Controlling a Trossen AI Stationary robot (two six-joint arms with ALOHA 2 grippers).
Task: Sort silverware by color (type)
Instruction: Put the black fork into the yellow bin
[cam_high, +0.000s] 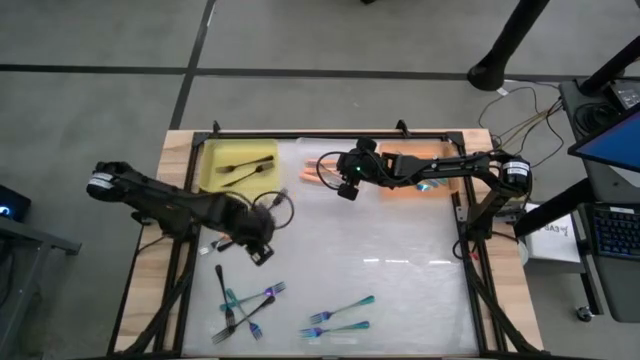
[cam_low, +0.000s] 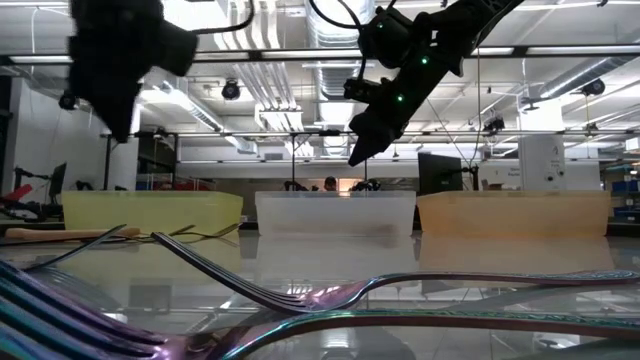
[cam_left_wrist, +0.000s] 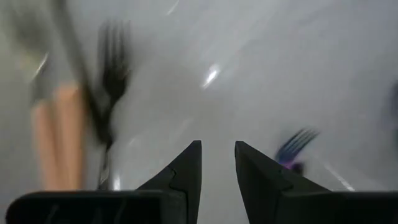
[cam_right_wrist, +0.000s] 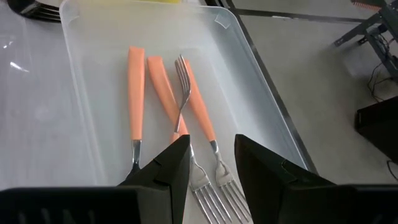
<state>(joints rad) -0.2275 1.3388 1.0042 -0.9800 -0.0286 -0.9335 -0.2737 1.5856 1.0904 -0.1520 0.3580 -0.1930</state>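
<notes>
No text, label, brand, number or sign can be read in any of the views. A white box beside the table on the right carries some dark print (perhaps a few letters), but it is too small to read. A monitor and a keyboard are there too, and nothing on them is legible.

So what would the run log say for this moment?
left gripper: open, empty, above table | right gripper: open, over clear bin | orange forks: some in bin
</notes>
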